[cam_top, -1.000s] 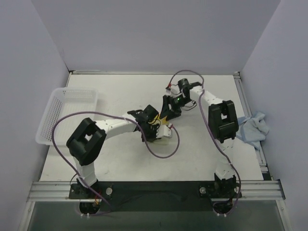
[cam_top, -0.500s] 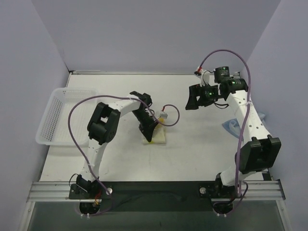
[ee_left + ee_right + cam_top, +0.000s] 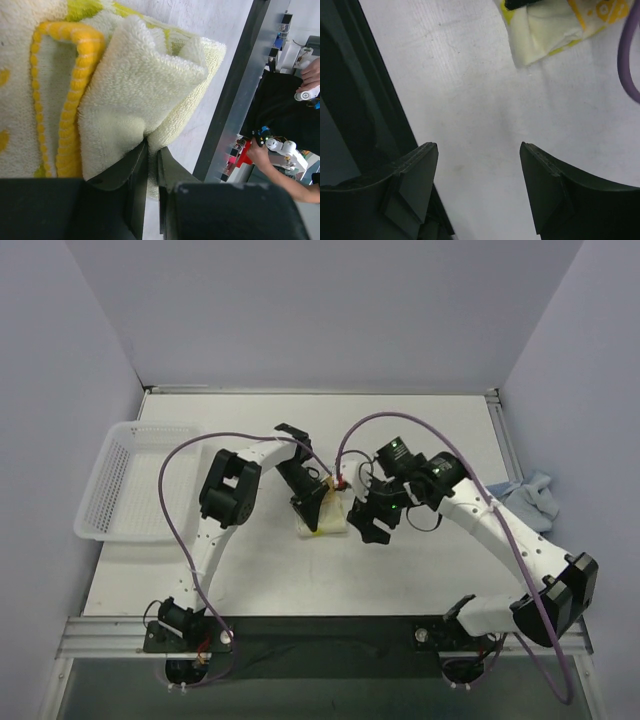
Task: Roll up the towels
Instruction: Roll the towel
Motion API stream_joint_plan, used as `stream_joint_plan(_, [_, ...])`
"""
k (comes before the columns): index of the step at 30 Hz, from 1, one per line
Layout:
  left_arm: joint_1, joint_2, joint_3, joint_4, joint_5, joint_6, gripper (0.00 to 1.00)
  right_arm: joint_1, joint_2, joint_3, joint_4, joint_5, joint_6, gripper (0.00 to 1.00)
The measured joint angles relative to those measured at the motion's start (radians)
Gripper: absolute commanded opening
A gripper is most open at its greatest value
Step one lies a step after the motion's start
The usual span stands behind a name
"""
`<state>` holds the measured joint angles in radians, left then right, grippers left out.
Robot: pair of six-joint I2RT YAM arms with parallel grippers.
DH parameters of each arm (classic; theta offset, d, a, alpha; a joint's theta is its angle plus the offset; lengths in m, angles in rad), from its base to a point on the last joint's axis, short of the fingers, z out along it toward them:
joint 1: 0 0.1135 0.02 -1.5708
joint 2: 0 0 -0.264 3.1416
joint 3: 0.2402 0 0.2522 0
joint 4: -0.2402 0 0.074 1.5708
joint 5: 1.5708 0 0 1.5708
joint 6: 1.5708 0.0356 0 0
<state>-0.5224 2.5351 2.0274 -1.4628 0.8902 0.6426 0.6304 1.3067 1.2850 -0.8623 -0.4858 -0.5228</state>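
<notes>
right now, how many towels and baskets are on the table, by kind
towels: 2 (cream printed towel, light blue towel)
mesh basket: 1
total: 3

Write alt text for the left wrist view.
The left gripper is shut on a folded edge of the cream towel, whose thick pile and yellow stitching fill the view. White table and a dark rail run along the right.
</notes>
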Motion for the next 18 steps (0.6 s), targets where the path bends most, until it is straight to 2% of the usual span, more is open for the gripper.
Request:
stream_joint_plan(8, [0.003,-0.001,-0.042,-0.004,0.031,0.013,0.16,0.171,0.199,-0.105,0.285,0.138,-0.134,0.65])
stream_joint_plan(18, [0.005,-0.005,-0.088,-0.02,0.044,0.004,0.17,0.234,0.326,-0.216,0.586,0.178,-0.251,0.6])
